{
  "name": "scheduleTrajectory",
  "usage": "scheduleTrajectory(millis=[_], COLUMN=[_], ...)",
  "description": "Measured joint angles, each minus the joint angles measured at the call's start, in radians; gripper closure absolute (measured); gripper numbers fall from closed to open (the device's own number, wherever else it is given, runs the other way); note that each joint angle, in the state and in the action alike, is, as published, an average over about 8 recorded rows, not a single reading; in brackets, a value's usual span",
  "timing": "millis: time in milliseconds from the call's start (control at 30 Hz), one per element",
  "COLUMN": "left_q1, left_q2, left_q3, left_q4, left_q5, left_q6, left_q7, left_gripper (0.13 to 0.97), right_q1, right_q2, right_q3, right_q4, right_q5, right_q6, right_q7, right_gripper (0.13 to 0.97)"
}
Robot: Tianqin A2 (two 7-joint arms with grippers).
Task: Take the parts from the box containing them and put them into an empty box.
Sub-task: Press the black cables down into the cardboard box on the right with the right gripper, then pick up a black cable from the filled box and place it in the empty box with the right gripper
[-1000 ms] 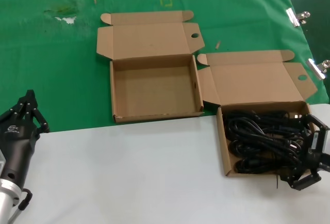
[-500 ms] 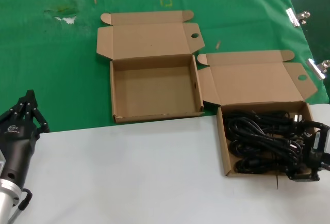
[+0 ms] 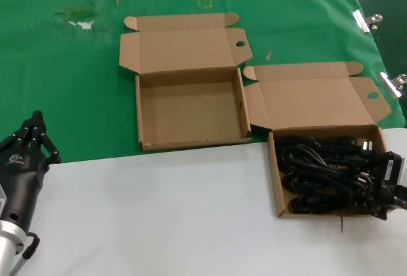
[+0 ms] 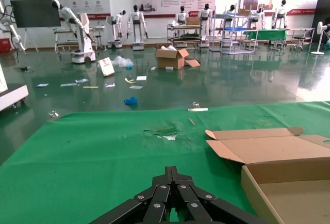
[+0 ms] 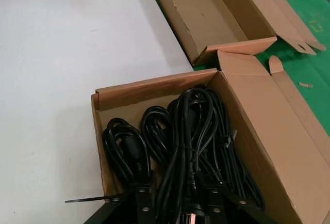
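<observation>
The box containing the parts (image 3: 273,180) lies at the right on the white table, lid open. Black power cords (image 3: 318,174) fill it in loose bundles. My right gripper (image 3: 386,190) is down in the box's right end, closing on one cord bundle. In the right wrist view its two fingers (image 5: 144,198) are on either side of a thick cord bundle (image 5: 191,131) inside the box (image 5: 154,87). The empty box (image 3: 191,114) sits on the green cloth, left of and behind the full one, lid open; it also shows in the wrist view (image 5: 206,12). My left gripper (image 3: 36,123) is parked shut at the lower left (image 4: 171,172).
Metal clips (image 3: 364,20) (image 3: 391,84) hold the green cloth (image 3: 76,85) at its right edge. A thin wire (image 3: 341,224) hangs by the full box's front wall. White tabletop (image 3: 159,212) spreads across the front, between the two arms.
My right gripper's fingers, spread wide a second ago, are drawing together on the cords and have sunk lower into the box. The left arm has not moved.
</observation>
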Motion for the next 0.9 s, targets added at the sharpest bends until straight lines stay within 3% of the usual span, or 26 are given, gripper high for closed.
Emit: scheduleTrajectory(millis=[367,900], left_q1=[0.000,0.000], left_q2=[0.000,0.000], left_q3=[0.000,0.000], left_q4=[0.000,0.000], left_q5=[0.000,0.000], left_q6=[0.000,0.000], left_q7=[0.000,0.000], left_gripper=[0.957,0.957], right_q1=[0.005,0.014], right_q2=[-0.018,0.019], right_q3=[0.008,0.045], right_q4=[-0.008,0.045], right_q5=[-0.017,0.001], right_q6=[-0.008,-0.026], right_q7=[0.005,-0.043], right_gripper=[0.894,0.927])
